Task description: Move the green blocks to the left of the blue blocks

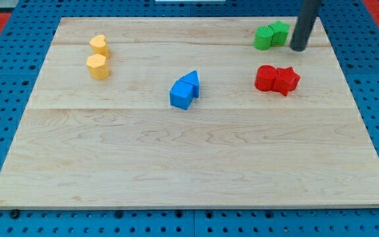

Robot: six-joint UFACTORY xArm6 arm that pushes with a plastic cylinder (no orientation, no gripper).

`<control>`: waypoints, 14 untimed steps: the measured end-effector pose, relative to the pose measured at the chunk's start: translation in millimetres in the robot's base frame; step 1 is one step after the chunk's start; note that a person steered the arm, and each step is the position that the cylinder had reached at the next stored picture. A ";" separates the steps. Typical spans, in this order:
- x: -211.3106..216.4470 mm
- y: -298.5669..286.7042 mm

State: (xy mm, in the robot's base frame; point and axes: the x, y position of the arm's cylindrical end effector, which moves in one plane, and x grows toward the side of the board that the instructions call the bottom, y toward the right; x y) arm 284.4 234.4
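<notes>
2 green blocks [272,34] sit touching each other near the view's top right corner of the pale wooden board [189,164], a rounded one on the view's left of the pair and a star-like one on its right. Right beside them stands my tip [299,48], the lower end of the dark rod, just off the pair's right flank and a touch lower in the view. There is no pincer on this rig to spread or press together: just the bare rod, holding nothing.

Here is the relation that matters: the greens lie to the view's left of my tip, and the 2 blue blocks [185,90], a cube with a pointed piece tucked behind it, sit near the board's middle, further left and lower. So the tip is already on the correct side for a leftward shove. The pair's long axis runs left to right, roughly in line with that push, which should help them travel together.

2 red blocks [277,79] sit directly below the greens, clear of a straight leftward path, I judge. 2 yellow blocks [98,57] wait at the far left, marking roughly where the greens need to pass toward.
</notes>
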 end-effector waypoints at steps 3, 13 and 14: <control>-37.6 35.6; -38.9 -219.7; -44.4 -243.0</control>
State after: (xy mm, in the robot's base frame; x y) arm 240.0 -8.6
